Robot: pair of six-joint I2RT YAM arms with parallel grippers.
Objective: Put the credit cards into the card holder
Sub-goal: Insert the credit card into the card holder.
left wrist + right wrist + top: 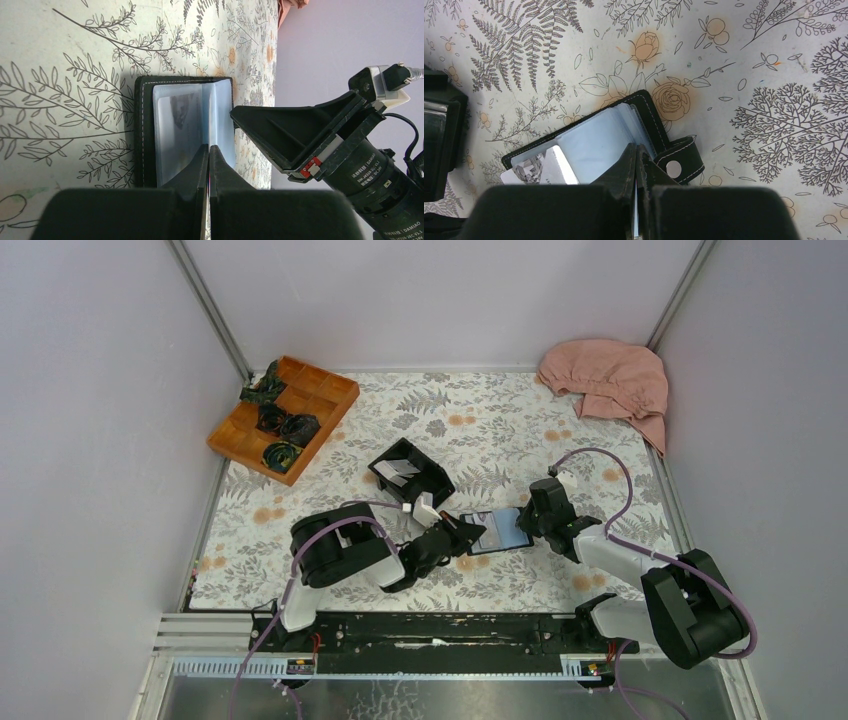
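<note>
Now one card holder [497,531], one card [553,167] inside, lies between two closed tools [477,534] [528,525].

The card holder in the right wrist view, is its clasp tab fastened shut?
No, the card holder lies open with its clasp tab loose beside it, snap showing.

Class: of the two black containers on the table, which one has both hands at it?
The flat card holder with pale blue pockets; the rigid black box sits apart, farther back.

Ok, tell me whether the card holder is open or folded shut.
Open. The card holder lies spread, blue-grey pockets facing up, clasp tab unfastened.
</note>
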